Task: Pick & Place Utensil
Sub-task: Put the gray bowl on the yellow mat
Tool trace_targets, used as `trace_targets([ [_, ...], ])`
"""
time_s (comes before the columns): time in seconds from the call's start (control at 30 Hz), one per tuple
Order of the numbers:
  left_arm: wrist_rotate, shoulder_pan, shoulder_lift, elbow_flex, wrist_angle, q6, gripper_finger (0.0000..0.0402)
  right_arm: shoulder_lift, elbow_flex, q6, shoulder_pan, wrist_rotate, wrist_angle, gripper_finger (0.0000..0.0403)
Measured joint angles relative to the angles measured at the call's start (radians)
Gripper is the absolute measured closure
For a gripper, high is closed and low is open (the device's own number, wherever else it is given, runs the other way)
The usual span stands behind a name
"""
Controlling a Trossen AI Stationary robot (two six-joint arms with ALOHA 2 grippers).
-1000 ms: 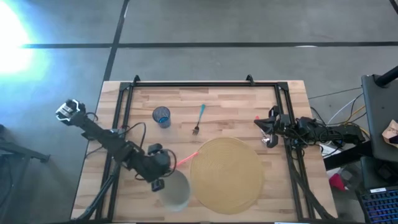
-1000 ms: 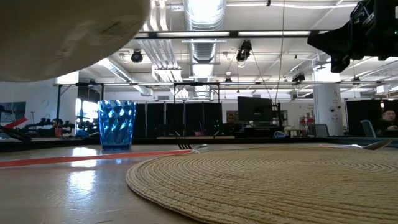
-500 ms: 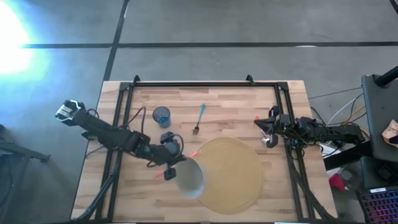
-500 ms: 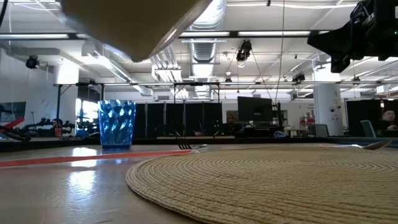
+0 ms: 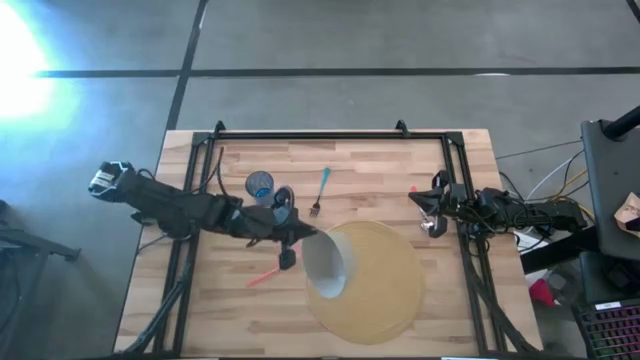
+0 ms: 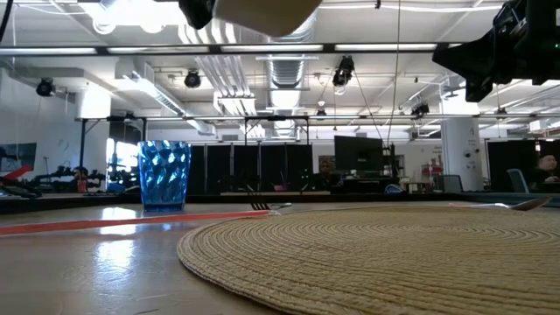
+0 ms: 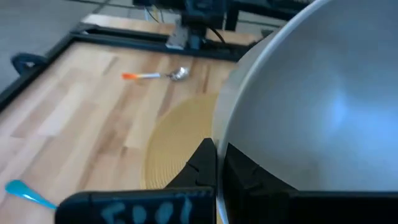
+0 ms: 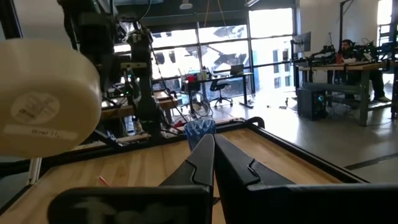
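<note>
Left gripper (image 5: 296, 237) is clamped on a bowl (image 5: 327, 265) over the mat (image 5: 385, 290); right gripper (image 5: 425, 208) sits closed, empty.

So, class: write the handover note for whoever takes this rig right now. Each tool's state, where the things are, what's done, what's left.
Left tool: shut on the rim of the white bowl, held tilted in the air over the left part of the woven placemat.
Right tool: shut, empty, waiting at the table's right edge.
Blue cup, blue-handled fork and red utensil lie on the wood; an orange-handled spoon lies by the right arm.
Done: bowl lifted.
Left: set the bowl down; no utensil has been picked up yet.
</note>
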Motion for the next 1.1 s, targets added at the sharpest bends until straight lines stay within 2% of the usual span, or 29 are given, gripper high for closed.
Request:
trace_targets([
  [0.47,0.005,0.111,0.002,0.119,-0.02,-0.018,0.0398,0.0,0.0,-0.018,0.0,0.001,0.0,0.0394],
  [0.7,0.01,0.124,0.007,0.119,-0.023,-0.049,0.0397,0.0,0.0,-0.017,0.0,0.001,0.0,0.0394],
  [0.9,0.096,0.128,0.088,0.123,-0.023,-0.093,0.0397,0.0,0.0,-0.017,0.0,0.002,0.002,0.0394],
  [1.1,0.145,0.137,0.197,0.206,-0.1,-0.099,0.0397,0.0,0.0,-0.017,0.0,0.002,0.002,0.0394],
])
